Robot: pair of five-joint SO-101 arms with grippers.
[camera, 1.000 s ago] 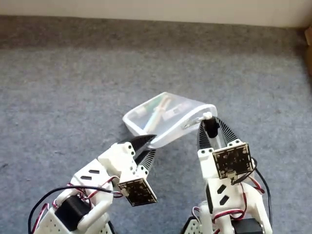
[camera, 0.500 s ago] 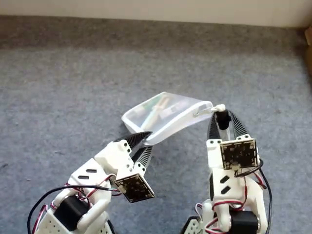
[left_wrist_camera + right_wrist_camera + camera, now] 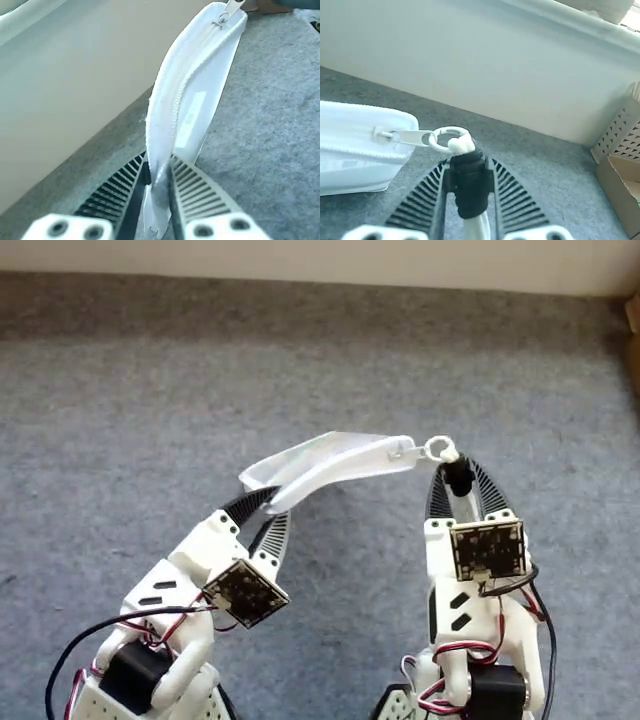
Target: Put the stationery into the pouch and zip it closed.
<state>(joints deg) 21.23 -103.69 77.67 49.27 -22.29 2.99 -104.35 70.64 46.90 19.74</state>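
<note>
The translucent white pouch (image 3: 320, 468) hangs stretched between the two arms above the grey carpet, its zip (image 3: 192, 80) drawn shut along the top edge. My left gripper (image 3: 265, 515) is shut on the pouch's left end (image 3: 156, 200), pinching the fabric tab between its jaws. My right gripper (image 3: 458, 485) is shut on the black cord of the zip pull (image 3: 467, 172); the pull's metal ring (image 3: 447, 139) sits at the pouch's right end (image 3: 380, 137). The stationery inside is hidden by the pouch's wall.
Grey carpet (image 3: 150, 390) covers the table all around. A pale wall (image 3: 320, 260) runs along the far edge. A cardboard box (image 3: 620, 165) stands far right, beyond the right arm.
The right gripper has pulled the zip pull to the right, drawing the pouch's mouth shut and stretching it flat. The left gripper has shifted left and forward with the pouch's end.
</note>
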